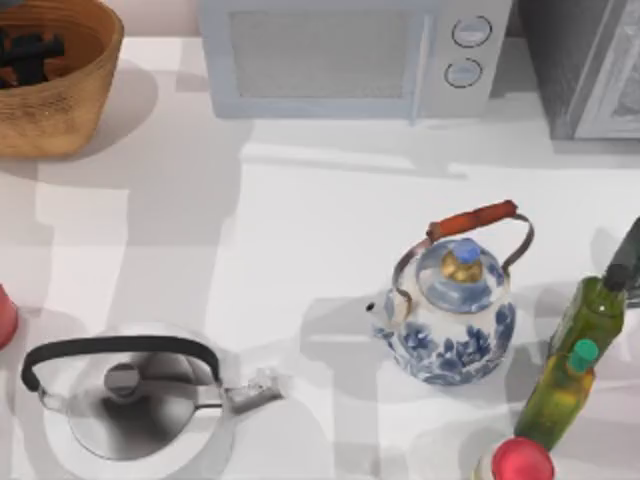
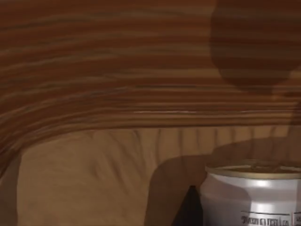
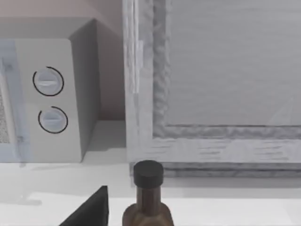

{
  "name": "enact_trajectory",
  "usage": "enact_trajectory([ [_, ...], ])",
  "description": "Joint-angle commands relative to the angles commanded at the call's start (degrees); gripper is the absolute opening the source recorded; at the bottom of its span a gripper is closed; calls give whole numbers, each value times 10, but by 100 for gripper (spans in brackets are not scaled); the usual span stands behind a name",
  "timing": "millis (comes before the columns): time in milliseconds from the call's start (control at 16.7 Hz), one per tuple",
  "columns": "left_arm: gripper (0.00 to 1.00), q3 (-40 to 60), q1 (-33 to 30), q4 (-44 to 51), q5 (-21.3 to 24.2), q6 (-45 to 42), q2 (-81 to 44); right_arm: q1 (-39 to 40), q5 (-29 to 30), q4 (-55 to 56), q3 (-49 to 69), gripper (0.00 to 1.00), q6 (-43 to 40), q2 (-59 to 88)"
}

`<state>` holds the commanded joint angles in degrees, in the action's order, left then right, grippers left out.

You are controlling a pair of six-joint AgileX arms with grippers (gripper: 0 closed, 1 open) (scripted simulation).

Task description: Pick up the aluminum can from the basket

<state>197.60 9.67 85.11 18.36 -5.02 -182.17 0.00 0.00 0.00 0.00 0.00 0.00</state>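
Fingers of the left gripper (image 1: 25, 55) sit down inside the round orange-brown wicker basket (image 1: 70, 95); whether they are spread or closed cannot be told.
Within that basket, by its ribbed wall, stands the small silver-topped aluminum can (image 2: 254, 195), at the table's far left corner.

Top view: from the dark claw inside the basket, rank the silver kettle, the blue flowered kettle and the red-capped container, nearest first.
From the left gripper:
1. Silver kettle, lower left.
2. Blue flowered kettle, right of centre.
3. Red-capped container, lower right edge.
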Motion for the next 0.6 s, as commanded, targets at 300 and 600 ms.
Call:
enact_trajectory([
  [300, 0, 4, -6, -1, 4, -5, 20, 0, 0, 0, 0, 100, 0, 0],
  [600, 0, -74, 4, -45, -23, 2, 101, 0, 0, 0, 0, 100, 0, 0],
])
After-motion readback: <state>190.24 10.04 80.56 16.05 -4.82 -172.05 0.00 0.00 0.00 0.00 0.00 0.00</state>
